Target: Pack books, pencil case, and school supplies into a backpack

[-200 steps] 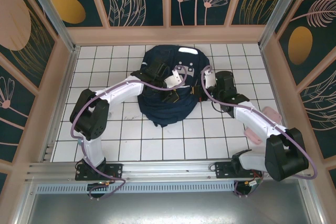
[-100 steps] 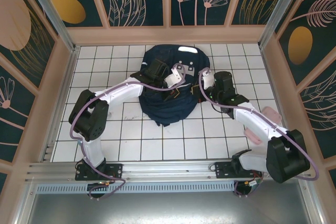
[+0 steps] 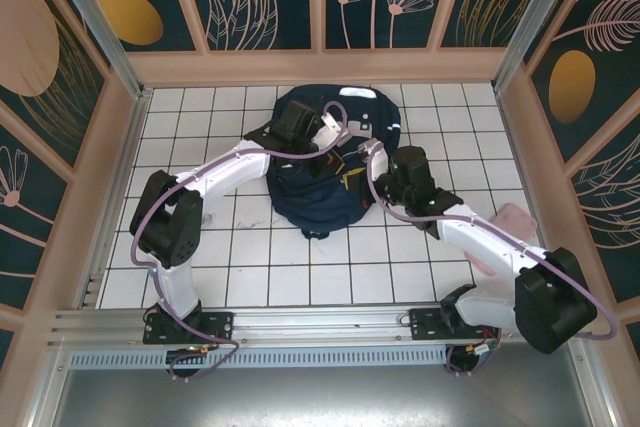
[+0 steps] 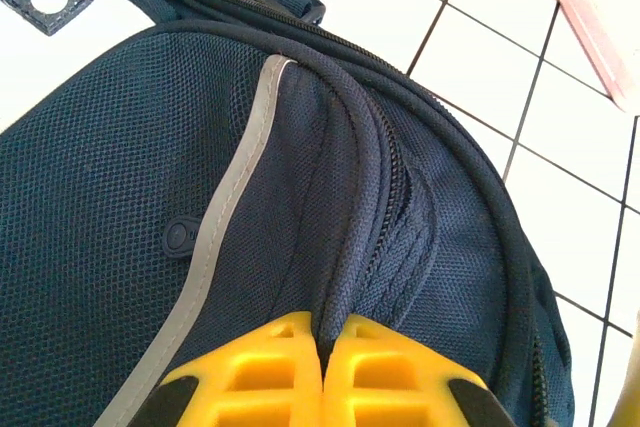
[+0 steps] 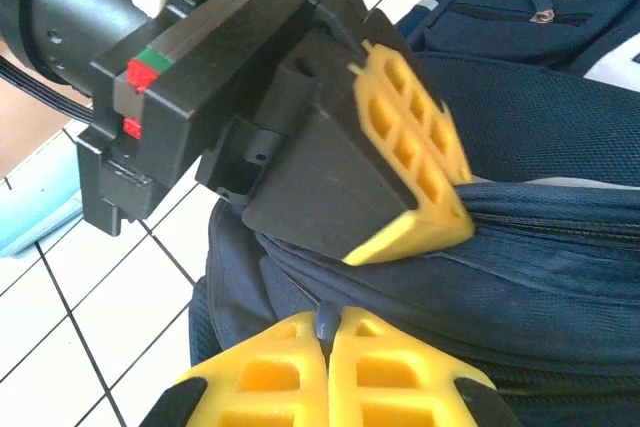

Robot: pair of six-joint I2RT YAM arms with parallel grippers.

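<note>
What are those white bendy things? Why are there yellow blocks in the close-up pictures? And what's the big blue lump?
The bendy things are a robot's left arm and right arm, bolted to a white tiled table. One picture looks down from above. The other two come from small cameras on the wrists. The yellow blocks are fingertips of each arm's end effector, its pinching hand. The blue lump is a backpack lying on the tiles. The left end effector is pinched shut on a fold beside the zipper. The right end effector is pinched shut on the backpack too. A pink flat thing lies nearby.
</note>
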